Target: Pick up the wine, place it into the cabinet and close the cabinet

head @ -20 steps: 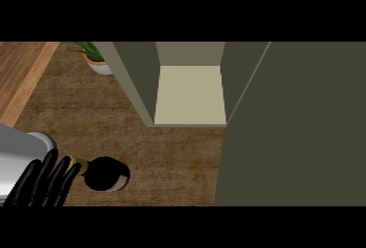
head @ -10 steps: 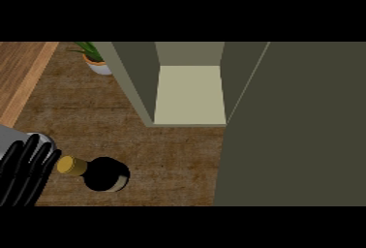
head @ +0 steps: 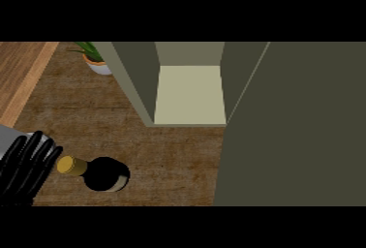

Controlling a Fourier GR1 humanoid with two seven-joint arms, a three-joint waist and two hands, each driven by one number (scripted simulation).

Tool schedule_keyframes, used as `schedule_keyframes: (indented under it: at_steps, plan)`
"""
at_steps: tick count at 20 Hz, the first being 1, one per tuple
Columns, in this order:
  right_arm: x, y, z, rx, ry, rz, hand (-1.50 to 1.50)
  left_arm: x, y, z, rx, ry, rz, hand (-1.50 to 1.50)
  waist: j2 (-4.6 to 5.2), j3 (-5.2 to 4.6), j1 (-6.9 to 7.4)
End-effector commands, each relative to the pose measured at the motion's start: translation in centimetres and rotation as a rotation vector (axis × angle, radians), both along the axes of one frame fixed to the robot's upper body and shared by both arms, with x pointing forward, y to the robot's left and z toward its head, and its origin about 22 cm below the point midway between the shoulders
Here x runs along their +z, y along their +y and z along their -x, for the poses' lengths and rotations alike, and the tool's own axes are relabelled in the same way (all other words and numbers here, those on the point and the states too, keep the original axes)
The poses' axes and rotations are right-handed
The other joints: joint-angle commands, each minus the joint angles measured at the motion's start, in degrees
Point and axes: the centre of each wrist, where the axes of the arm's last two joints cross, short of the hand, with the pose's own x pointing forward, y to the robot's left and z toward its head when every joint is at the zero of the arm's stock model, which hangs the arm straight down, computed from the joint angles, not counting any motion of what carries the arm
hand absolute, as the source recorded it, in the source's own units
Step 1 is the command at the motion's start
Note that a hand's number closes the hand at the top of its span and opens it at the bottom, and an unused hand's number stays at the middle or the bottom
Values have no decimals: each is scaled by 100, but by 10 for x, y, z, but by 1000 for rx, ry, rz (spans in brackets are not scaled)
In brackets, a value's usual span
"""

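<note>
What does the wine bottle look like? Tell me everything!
Seen from above, the wine bottle is a round, nearly black body with a pale label at its lower right edge and a gold cap toward the left. It stands on the wooden counter, below and left of the open cabinet. The left hand, fingers straight, is right beside the cap; I cannot tell if they touch.

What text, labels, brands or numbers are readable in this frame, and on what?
No readable text anywhere.
On the dark wine bottle with a gold cap: seen from above, no label text shows.
On the grey-green open cabinet and its door: plain, no markings.
On the green plant in a white pot and the brown wooden counter: nothing written.
</note>
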Motion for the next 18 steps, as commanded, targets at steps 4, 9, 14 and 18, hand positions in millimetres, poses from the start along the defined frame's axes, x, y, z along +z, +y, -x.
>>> schedule_keyframes:
  at_steps: [4,9,14,18]
  plan:
    - [9,-7,30,52,-42,-32,-150,-37,14,-10,10,24,24,-150,1,3,-23]
    - [24,-5,38,39,-39,-45,-150,-45,33,-9,77,-5,-13,-150,-5,1,-5]
    - [15,0,24,37,-33,-42,-150,-75,30,-15,55,20,4,-150,3,2,4]
    - [28,-1,36,48,-48,-43,-150,-96,29,-24,47,8,1,-150,-1,-2,-14]
